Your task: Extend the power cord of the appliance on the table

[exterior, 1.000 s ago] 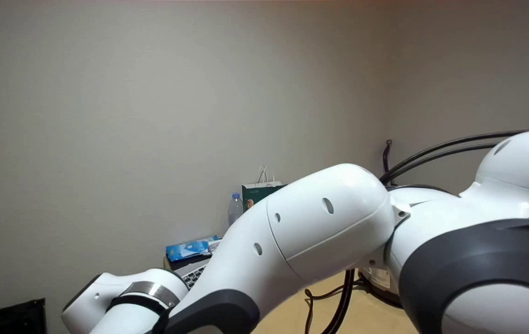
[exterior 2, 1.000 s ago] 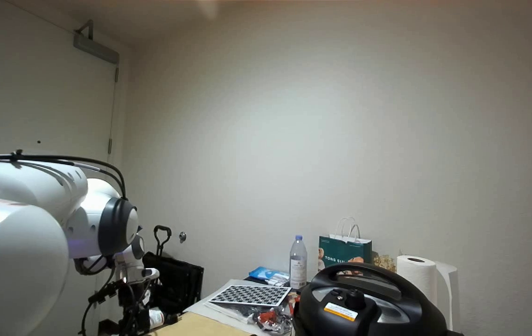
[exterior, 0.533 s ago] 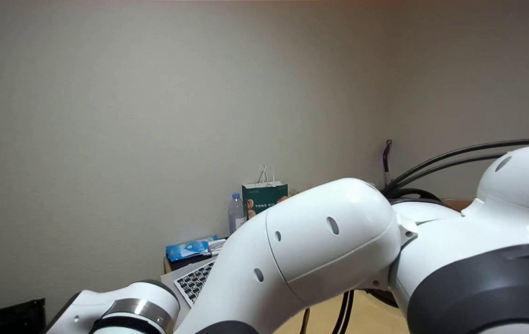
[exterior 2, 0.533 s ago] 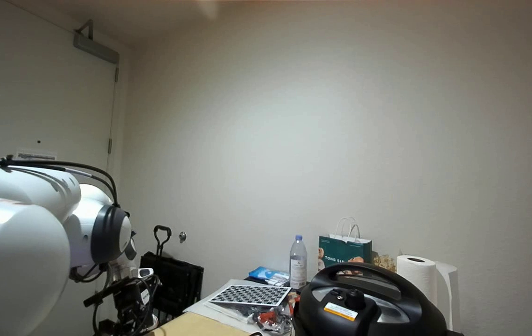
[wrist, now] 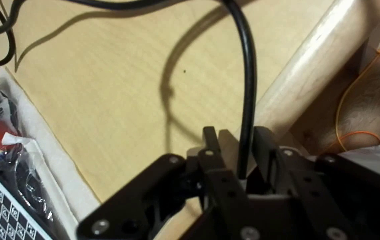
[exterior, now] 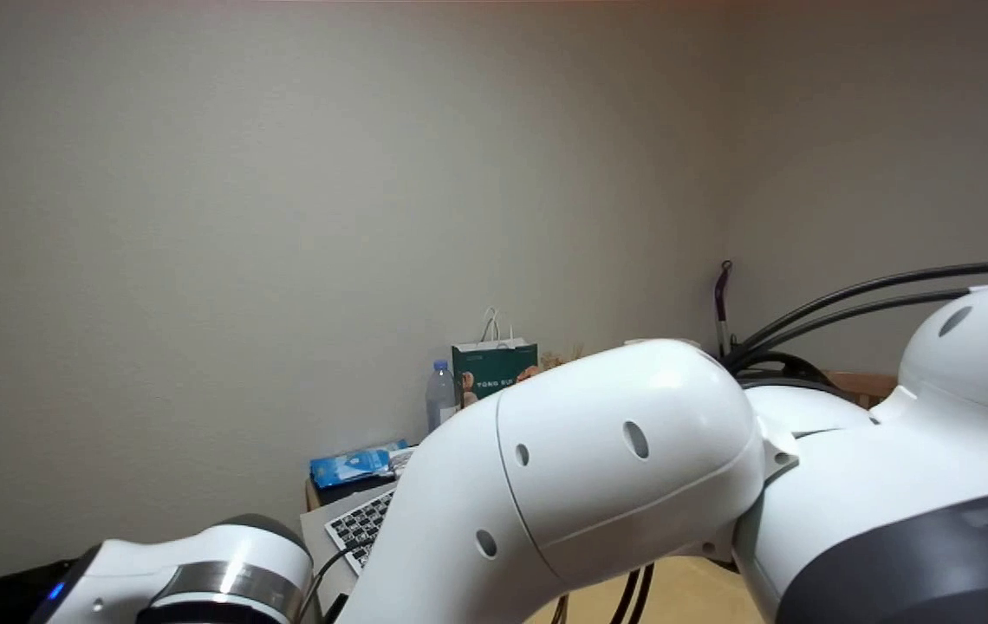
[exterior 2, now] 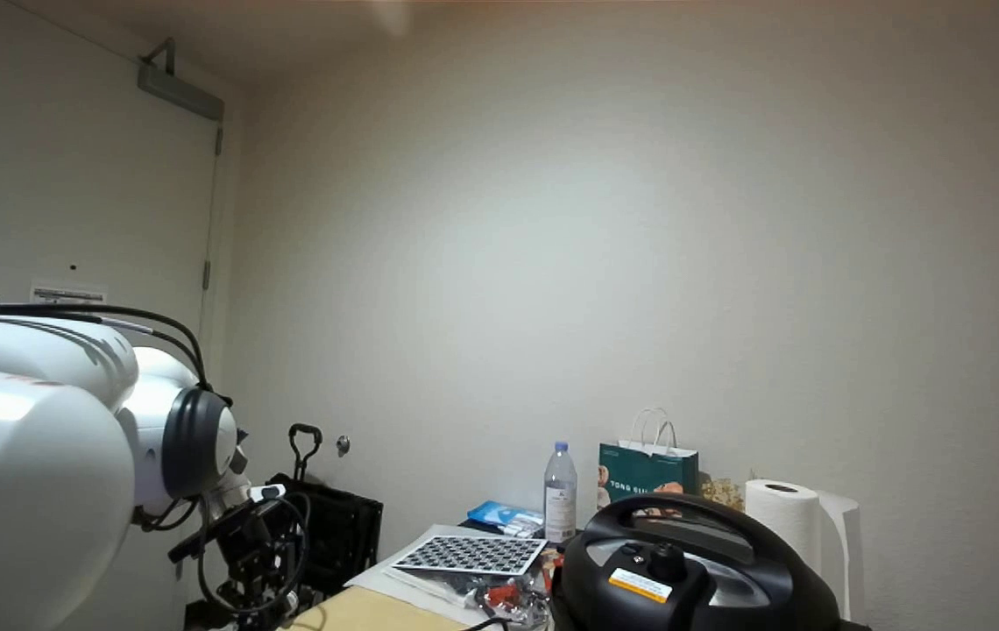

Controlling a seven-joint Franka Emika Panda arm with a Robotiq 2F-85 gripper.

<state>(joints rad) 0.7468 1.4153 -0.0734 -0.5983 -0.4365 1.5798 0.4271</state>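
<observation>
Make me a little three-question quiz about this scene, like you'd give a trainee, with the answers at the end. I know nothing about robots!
1. True or false: in the wrist view, the black cord runs between the fingers of the hand.
2. What colour is the cap on the bottle? A) red B) blue C) yellow
3. In an exterior view, which is nearer the camera: the appliance or the green bag?

Key: 1. True. 2. B. 3. The appliance; it partly covers the green bag.
</observation>
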